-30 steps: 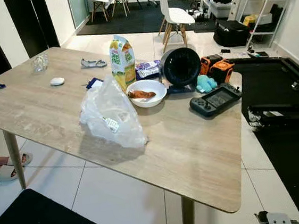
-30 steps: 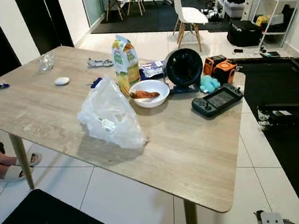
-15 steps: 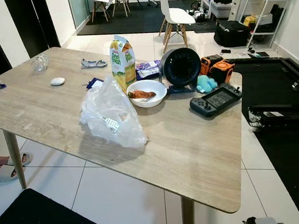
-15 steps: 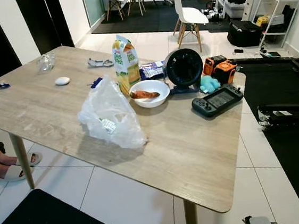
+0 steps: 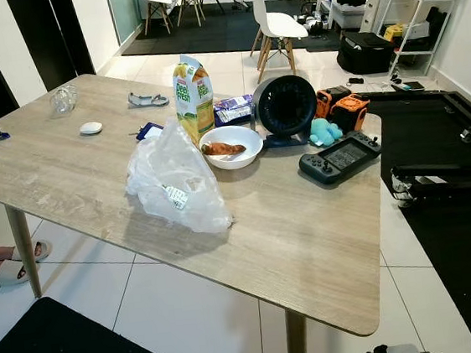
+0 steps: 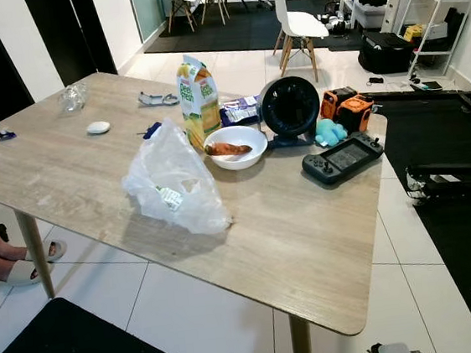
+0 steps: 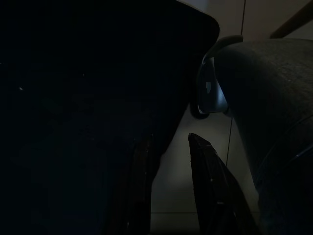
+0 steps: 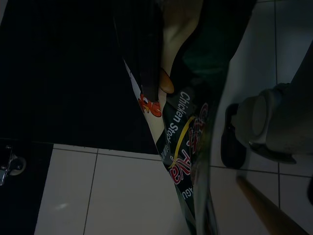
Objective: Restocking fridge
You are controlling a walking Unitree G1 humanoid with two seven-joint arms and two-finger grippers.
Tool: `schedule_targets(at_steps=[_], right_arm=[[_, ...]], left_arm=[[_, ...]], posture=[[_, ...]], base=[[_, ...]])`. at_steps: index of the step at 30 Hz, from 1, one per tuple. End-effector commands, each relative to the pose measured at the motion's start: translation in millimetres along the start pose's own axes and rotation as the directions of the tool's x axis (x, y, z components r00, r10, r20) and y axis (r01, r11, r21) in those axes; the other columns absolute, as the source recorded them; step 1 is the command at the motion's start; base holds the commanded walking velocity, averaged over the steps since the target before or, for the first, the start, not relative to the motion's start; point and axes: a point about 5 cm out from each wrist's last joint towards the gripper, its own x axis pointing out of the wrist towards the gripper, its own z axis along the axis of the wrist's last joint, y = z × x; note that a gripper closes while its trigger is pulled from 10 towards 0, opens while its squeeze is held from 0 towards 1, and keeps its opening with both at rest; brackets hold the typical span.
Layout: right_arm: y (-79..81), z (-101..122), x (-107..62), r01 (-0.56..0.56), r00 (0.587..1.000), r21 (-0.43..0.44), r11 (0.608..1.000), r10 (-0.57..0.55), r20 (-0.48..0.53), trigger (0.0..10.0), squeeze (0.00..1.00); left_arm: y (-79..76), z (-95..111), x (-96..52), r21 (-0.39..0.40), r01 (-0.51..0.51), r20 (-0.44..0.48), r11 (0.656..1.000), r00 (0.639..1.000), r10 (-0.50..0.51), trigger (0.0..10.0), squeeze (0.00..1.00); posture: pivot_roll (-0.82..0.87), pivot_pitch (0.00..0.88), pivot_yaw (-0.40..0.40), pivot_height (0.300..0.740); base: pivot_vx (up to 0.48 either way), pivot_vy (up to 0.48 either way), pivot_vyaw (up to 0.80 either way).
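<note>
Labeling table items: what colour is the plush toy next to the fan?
Light blue-turquoise plush toy, beside the black fan; clearest in the left eye view.

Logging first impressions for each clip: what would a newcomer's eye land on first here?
Probably the crumpled clear bag at the middle of the wooden table, with the juice carton and a white bowl of food just behind it. Beside those stands a round black fan. In the right wrist view, the right gripper holds a chicken-stock packet above the floor.

Left tool parted, idle; right tool clamped.
</note>
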Motion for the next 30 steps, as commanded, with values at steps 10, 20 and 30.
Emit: schedule_targets(at_steps=[10, 20, 30], right_arm=[[-3.9, 4.5, 0.3, 0.005, 1.000, -0.013, 1.000, -0.005, 0.012, 10.0, 0.00], [-2.9, 3.6, 0.3, 0.002, 1.000, -0.015, 1.000, -0.002, 0.008, 10.0, 0.00], [-2.9, 2.4, 0.1, 0.002, 1.000, -0.013, 1.000, -0.002, 0.004, 10.0, 0.00]], left_arm=[[-25.2, 2.5, 6.2, 0.011, 0.075, -0.004, 0.997, 0.997, -0.075, 10.0, 0.00], [-26.2, -0.2, 5.9, 0.005, 0.077, -0.009, 0.997, 0.997, -0.077, 10.0, 0.00], [-26.6, 0.1, 6.0, 0.005, 0.079, -0.008, 0.997, 0.997, -0.079, 10.0, 0.00]], posture=[[0.08, 0.000, -0.064, 0.740], [0.08, 0.000, -0.065, 0.740], [0.08, 0.000, -0.066, 0.740]], base=[[0.000, 0.144, 0.00], [0.000, 0.263, 0.00], [0.000, 0.329, 0.00]])
